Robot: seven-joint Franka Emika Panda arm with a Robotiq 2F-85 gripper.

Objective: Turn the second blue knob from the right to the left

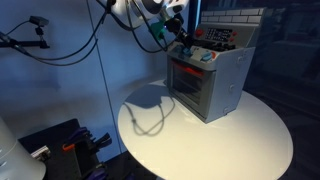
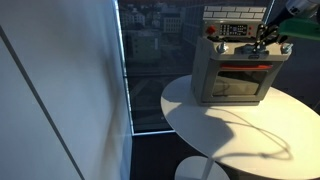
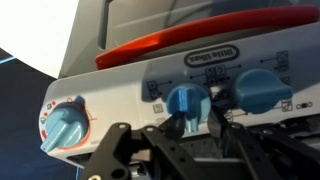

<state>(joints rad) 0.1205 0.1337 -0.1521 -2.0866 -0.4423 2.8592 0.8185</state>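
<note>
Both exterior views share the toy oven (image 1: 210,85) (image 2: 235,75); wrist view close.

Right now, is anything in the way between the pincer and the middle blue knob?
No, nothing visible is. In the wrist view the pincer is right at the middle blue knob on the toy oven. The left knob and right knob sit off to the sides.

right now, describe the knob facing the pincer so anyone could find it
On the round white table stands a toy oven. In the wrist view it is the middle blue knob, right above the pincer: the left knob has red markings, the right knob sits off-centre.
</note>
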